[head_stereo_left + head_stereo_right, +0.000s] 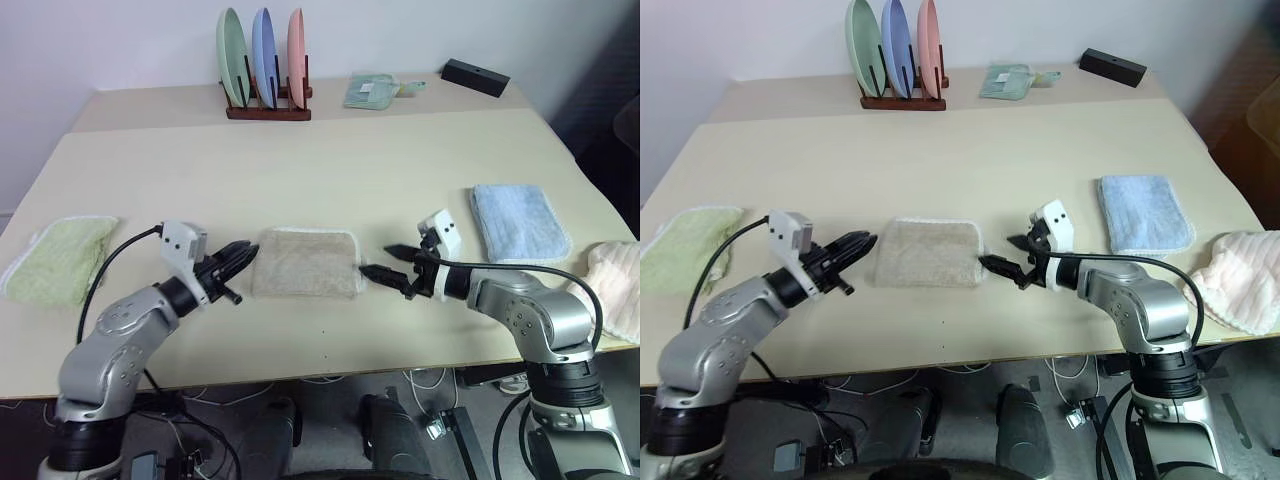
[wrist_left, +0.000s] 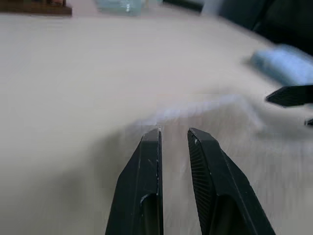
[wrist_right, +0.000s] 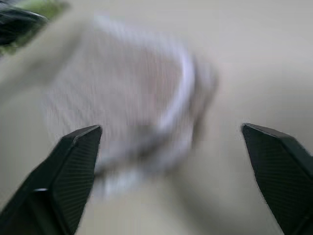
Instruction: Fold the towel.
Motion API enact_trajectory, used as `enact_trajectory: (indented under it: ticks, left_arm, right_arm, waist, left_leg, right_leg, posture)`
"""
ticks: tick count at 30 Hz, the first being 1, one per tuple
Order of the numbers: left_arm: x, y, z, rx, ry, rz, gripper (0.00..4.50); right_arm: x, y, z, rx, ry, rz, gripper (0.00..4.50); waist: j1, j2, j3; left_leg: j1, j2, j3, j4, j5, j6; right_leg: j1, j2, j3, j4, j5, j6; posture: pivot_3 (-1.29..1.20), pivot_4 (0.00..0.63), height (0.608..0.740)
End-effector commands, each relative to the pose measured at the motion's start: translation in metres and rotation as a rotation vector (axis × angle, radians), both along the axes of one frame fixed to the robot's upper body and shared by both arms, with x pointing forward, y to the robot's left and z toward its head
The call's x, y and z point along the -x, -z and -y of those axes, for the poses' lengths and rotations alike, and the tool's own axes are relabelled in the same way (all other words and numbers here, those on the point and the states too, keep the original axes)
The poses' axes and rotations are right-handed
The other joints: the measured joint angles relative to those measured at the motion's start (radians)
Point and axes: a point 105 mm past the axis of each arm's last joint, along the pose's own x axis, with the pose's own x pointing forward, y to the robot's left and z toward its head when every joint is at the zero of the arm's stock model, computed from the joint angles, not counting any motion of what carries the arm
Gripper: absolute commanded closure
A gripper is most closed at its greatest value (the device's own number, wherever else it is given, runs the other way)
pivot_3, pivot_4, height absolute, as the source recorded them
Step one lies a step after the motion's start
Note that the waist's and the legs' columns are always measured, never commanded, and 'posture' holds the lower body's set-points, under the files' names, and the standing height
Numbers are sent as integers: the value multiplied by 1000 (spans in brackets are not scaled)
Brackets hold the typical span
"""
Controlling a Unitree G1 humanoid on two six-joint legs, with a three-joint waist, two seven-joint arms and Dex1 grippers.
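The beige towel [image 1: 305, 262] lies folded into a small flat rectangle at the middle of the table's near half, its white edging along the far and right sides. My left gripper [image 1: 248, 248] hovers just off the towel's left edge, pointing at it. Its fingers [image 2: 146, 161] stand a narrow gap apart with nothing between them. My right gripper [image 1: 377, 260] is at the towel's right edge, wide open and empty; in the right wrist view the towel [image 3: 127, 93] lies ahead between the spread fingers.
A light green towel [image 1: 55, 258] lies at the left edge, a light blue one [image 1: 518, 220] to the right, and a pale pink cloth [image 1: 615, 285] at the far right edge. A plate rack [image 1: 265, 60], a green dustpan [image 1: 372, 90] and a black box [image 1: 475, 76] stand at the back.
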Motion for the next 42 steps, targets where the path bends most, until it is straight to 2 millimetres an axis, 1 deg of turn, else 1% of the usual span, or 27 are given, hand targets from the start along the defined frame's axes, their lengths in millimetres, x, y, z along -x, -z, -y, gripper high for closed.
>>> enact_trajectory:
  ticks: [1, 3, 5, 7, 9, 12, 15, 16, 18, 19, 21, 22, 24, 26, 27, 28, 30, 32, 34, 35, 37, 40, 42]
  left_arm:
    - [11, -14, -4, -43, 20, 75, 3695]
    - [13, -17, -7, -26, 11, 78, 3695]
    - [17, -19, -9, -17, 6, 79, 3695]
    - [20, -18, -10, -37, 8, 76, 3695]
    - [22, -16, -9, -50, 12, 74, 3695]
    - [23, -16, -6, -44, 17, 76, 3695]
    - [22, -17, -5, -38, 15, 79, 3695]
    - [22, -17, -4, -34, 16, 80, 3695]
    - [22, -17, -2, -28, 17, 81, 3695]
    - [22, -17, -1, -25, 18, 81, 3695]
    - [22, -16, 1, -25, 21, 82, 3695]
    - [22, -16, 2, -26, 22, 85, 3695]
    - [19, -18, 3, -17, 18, 92, 3695]
    - [16, -21, 6, -7, 22, 103, 3695]
    - [14, -22, 8, -5, 24, 107, 3695]
    - [13, -23, 10, 4, 30, 110, 3695]
    - [8, -25, 21, 28, 64, 112, 3695]
    - [4, -23, 30, 38, 95, 109, 3695]
    - [0, -21, 37, 43, 121, 102, 3695]
    - [-2, -21, 41, 51, 138, 99, 3695]
    - [-6, -21, 49, 62, 168, 99, 3695]
    - [-8, -21, 55, 69, 190, 97, 3695]
    - [-9, -20, 59, 69, 206, 93, 3695]
  right_arm:
    - [-6, -10, -8, -96, 49, -42, 86]
    - [-10, -9, -12, -125, 81, -80, 86]
    - [-12, -8, -22, -169, 89, -127, 86]
    - [-10, -5, -36, -192, 64, -173, 86]
    - [-8, -1, -45, -188, 51, -202, 86]
    - [-10, 2, -55, -191, 54, -220, 913]
    - [-12, -5, -61, -236, 51, -220, 2360]
    - [-12, -8, -62, -252, 52, -217, 2923]
    - [-15, -16, -60, -286, 67, -206, 3862]
    - [-16, -19, -57, -296, 75, -197, 4459]
    - [-20, -39, -48, -338, 86, -113, 4459]
    - [-22, -51, -42, -360, 91, -56, 4459]
    - [-27, -77, -21, -399, 137, 59, 4459]
    - [-38, -99, 14, -405, 259, 168, 4459]
    - [-42, -105, 26, -405, 305, 196, 4459]
    - [-47, -112, 44, -406, 380, 222, 4459]
    - [-53, -128, 95, -405, 587, 291, 4459]
    - [-50, -136, 132, -424, 729, 327, 4459]
    - [-44, -133, 160, -452, 856, 321, 4459]
    - [-41, -123, 177, -460, 947, 284, 4459]
    - [-32, -99, 199, -463, 1091, 194, 4459]
    - [-19, -68, 212, -457, 1207, 81, 4459]
    - [-10, -47, 211, -443, 1241, -5, 4459]
  waist:
    - [0, 0, 0]
    - [1, 0, 0]
    - [3, 0, 0]
    - [2, 0, 0]
    - [2, 0, 0]
    - [0, 0, 0]
    - [-5, 0, 0]
    - [-7, 1, 0]
    - [-13, 0, 0]
    - [-15, 1, 0]
    - [-17, 1, 0]
    - [-17, 1, 0]
    - [-18, 1, 0]
    - [-16, 1, 0]
    - [-15, 1, 0]
    - [-16, 1, 0]
    - [-15, 1, 0]
    - [-14, 1, 0]
    - [-16, 1, 0]
    - [-17, 1, 0]
    - [-19, 1, 0]
    - [-22, 2, 0]
    - [-22, 3, -1]
  left_leg:
    - [0, 0, 0, 0, 0, 0]
    - [0, 0, 0, 0, 0, 0]
    - [0, 0, 0, 0, 0, 0]
    - [0, 0, 0, 0, 0, 0]
    - [0, 0, 0, 0, 0, 0]
    - [0, 0, 0, 0, 0, 0]
    - [0, 0, 0, -1, 0, 0]
    - [0, 0, 0, -1, 0, 0]
    - [0, 0, 0, -1, 0, 0]
    - [0, 0, -1, -1, 0, 0]
    - [0, 0, -1, -1, 0, 0]
    - [0, 0, -1, -1, 0, 0]
    - [0, 0, 0, -1, 0, 0]
    - [0, 0, 0, -1, 0, 0]
    - [0, 0, 0, -1, 0, 0]
    - [0, 0, 0, -1, 0, 0]
    - [0, 0, 1, -1, 0, 0]
    - [0, -1, 3, -1, 0, 0]
    - [0, -1, 4, -2, 0, 0]
    - [0, 0, 4, -2, 0, 0]
    - [0, 0, 4, -2, 0, 0]
    - [0, 0, 5, -2, 0, 0]
    - [1, 1, 5, -3, 0, 0]
  right_leg:
    - [0, 0, 0, 0, 0, 0]
    - [0, 0, 0, 0, 0, 0]
    - [0, 0, 0, 0, 0, 0]
    - [0, 0, 0, 0, 1, 2]
    - [-1, 0, 0, 0, 2, 2]
    - [-1, 0, 0, 0, 2, 2]
    - [-1, 1, 0, 0, 2, 2]
    - [-1, 1, 0, 0, 2, 2]
    - [-1, 1, 0, 0, 2, 3]
    - [-1, 1, 0, 0, 2, 3]
    - [-1, 1, 0, 0, 2, 3]
    - [-1, 1, 0, 0, 2, 3]
    - [-1, 1, 0, 0, 2, 3]
    - [-1, 1, 0, 0, 2, 3]
    - [-1, 1, -1, 0, 2, 3]
    - [-1, 1, -1, 0, 2, 3]
    - [-1, 1, -1, 0, 2, 3]
    - [-1, 0, -1, -1, 2, 3]
    - [-1, 0, -1, -1, 2, 3]
    - [-1, 0, -1, -1, 2, 3]
    - [-1, 1, 0, 0, 2, 3]
    - [-1, 1, 0, 0, 2, 3]
    - [-1, 1, 0, 0, 2, 3]
  posture:
    - [0, 150, 737]
    - [0, 150, 737]
    - [0, 150, 737]
    - [0, 150, 737]
    - [0, 150, 737]
    - [0, 150, 737]
    - [0, 150, 737]
    - [0, 150, 737]
    - [0, 150, 737]
    - [0, 150, 737]
    - [0, 150, 737]
    - [0, 150, 737]
    - [0, 150, 737]
    - [0, 150, 737]
    - [0, 150, 737]
    - [0, 150, 737]
    - [0, 150, 737]
    - [0, 150, 737]
    - [0, 150, 737]
    - [0, 150, 737]
    - [0, 150, 737]
    - [0, 150, 737]
    - [0, 150, 737]
